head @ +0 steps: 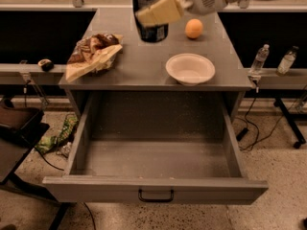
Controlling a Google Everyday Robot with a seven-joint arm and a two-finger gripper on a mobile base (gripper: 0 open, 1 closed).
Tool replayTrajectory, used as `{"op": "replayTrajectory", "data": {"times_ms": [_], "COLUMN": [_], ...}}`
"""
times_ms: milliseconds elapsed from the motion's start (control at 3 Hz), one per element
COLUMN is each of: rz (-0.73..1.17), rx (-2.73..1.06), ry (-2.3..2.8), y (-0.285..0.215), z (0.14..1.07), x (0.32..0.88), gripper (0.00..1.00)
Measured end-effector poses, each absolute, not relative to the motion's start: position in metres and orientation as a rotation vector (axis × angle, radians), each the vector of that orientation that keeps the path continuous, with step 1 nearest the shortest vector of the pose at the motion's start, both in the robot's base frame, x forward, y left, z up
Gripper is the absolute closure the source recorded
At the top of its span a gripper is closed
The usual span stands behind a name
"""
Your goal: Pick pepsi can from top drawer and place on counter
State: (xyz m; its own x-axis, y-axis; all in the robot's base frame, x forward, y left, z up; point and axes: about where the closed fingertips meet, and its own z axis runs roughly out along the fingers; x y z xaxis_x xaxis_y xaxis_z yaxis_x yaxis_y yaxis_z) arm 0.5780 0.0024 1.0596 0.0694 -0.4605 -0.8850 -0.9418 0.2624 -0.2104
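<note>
Camera view is showing, from the left, a snack bag lying on the counter. Next the pepsi can is hanging above the counter's back middle, clear of the open top drawer. The gripper is clamping its side, one tan finger crossing the front. The can is likely rigid but slick (thin walls dent), so a mid-body hold is suiting it. A white bowl and an orange are sitting rightward.

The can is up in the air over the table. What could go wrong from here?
The gripper holds the dark blue pepsi can, apparently above the flat grey metal counter. Released there, it could drop and tip over. Lowered too far right, it might knock the round orange fruit or the white bowl.
</note>
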Motion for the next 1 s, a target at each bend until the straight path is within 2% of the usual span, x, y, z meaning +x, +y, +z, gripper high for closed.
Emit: {"op": "replayTrajectory", "data": {"times_ms": [667,1000], "rz": [0.473,0.406], "rx": [-1.121,-1.057], "ry": [1.641,1.716], "y": [0.050,0.027], "z": [1.032,0.992], "x": [0.714,0.758], "gripper": [1.00,1.00]}}
